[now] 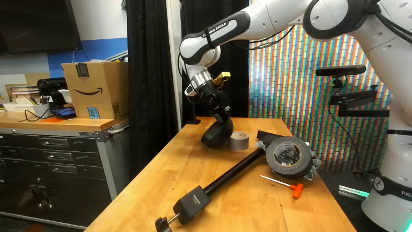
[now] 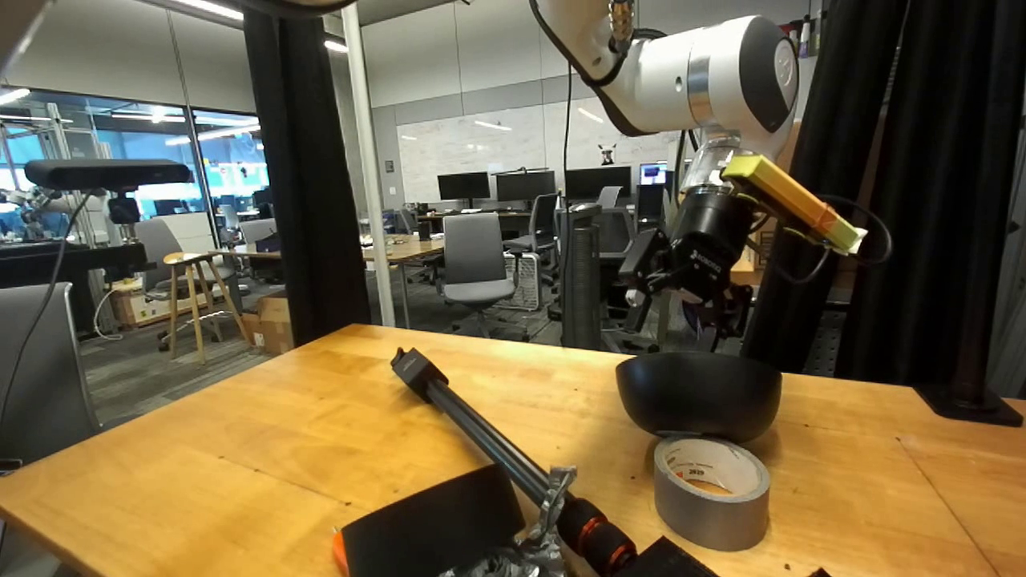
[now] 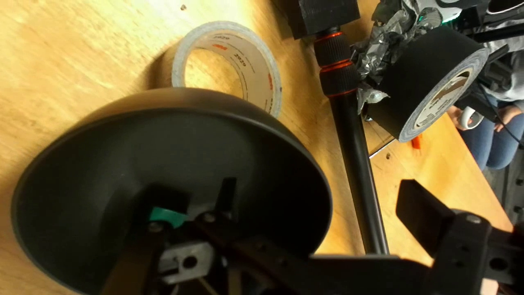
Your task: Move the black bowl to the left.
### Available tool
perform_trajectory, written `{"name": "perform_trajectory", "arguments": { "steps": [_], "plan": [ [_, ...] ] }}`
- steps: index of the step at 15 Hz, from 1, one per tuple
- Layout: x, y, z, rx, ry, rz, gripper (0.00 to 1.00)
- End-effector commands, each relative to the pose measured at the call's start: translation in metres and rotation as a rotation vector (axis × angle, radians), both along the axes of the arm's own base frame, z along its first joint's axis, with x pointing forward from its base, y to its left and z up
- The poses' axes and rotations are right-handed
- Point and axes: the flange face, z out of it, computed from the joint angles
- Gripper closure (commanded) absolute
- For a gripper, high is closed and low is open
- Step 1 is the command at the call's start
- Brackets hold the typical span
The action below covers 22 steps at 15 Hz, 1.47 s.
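The black bowl (image 1: 215,135) is tilted beside the grey tape roll (image 1: 238,140), near the far end of the table. It also shows in an exterior view (image 2: 697,397) with its outer side facing the camera, and from above in the wrist view (image 3: 172,155). My gripper (image 3: 323,200) is open. Whether either finger is inside the bowl or touches its wall, I cannot tell. In both exterior views the gripper (image 1: 222,112) (image 2: 681,316) is over the bowl.
A black pole (image 1: 236,172) with a clamp lies across the table (image 1: 244,212). A large black tape roll (image 1: 291,157) with crumpled foil and an orange-handled tool (image 1: 296,190) lie near its side edge. A black stand base (image 2: 966,403) is at another edge.
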Motion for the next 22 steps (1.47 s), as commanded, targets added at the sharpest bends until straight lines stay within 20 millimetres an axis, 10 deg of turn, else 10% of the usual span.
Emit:
{"name": "perform_trajectory", "arguments": {
  "steps": [1, 14, 22],
  "plan": [
    [-0.001, -0.003, -0.003, 0.009, 0.013, 0.016, 0.00],
    [0.005, 0.009, -0.011, 0.012, 0.027, 0.027, 0.10],
    [0.005, 0.009, -0.010, 0.012, 0.028, 0.025, 0.77]
  ]
}}
